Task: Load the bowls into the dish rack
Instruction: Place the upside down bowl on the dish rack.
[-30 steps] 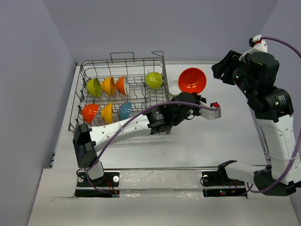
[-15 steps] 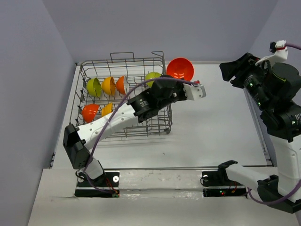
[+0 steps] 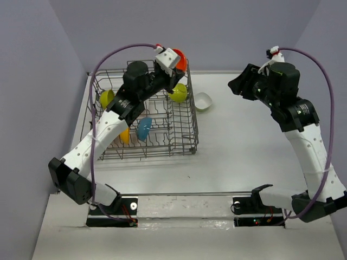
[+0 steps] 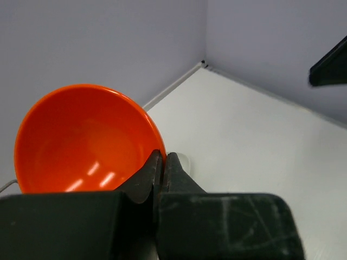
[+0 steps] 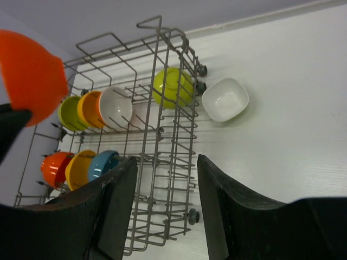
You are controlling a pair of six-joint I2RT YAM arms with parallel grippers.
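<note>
Red-orange bowl (image 4: pixel 81 141) is up in the air over the far right corner of the rack (image 3: pixel 157 150), above its rim. Left hand (image 4: pixel 164 160) is pinched narrow on the bowl's rim, one finger inside and one outside, with no other support.

Right hand (image 5: pixel 166 160) is high over the right side of the worktop (image 3: pixel 244 146), jaws half open and empty.

Seven bowls stand on edge in the rack.
- Far row: lime, orange-yellow and white at the left, then a gap, then a second lime bowl (image 5: pixel 172 86) by the right wall.
- Near row: red-orange, orange-yellow, teal.

One white bowl (image 5: pixel 225 99) sits on the worktop just right of the rack.

My read: placing step, nearly the last, with one bowl to follow.

Risks:
- The grip is a thin rim pinch on a glossy bowl. Tilting it to set it down may let it swing or slip out.
- A drop from here would land on the lime bowl and could knock it off its tines.
- The gap is tight. Coming down off-line, the bowl could catch the right wall or wedge against a neighbour.
</note>
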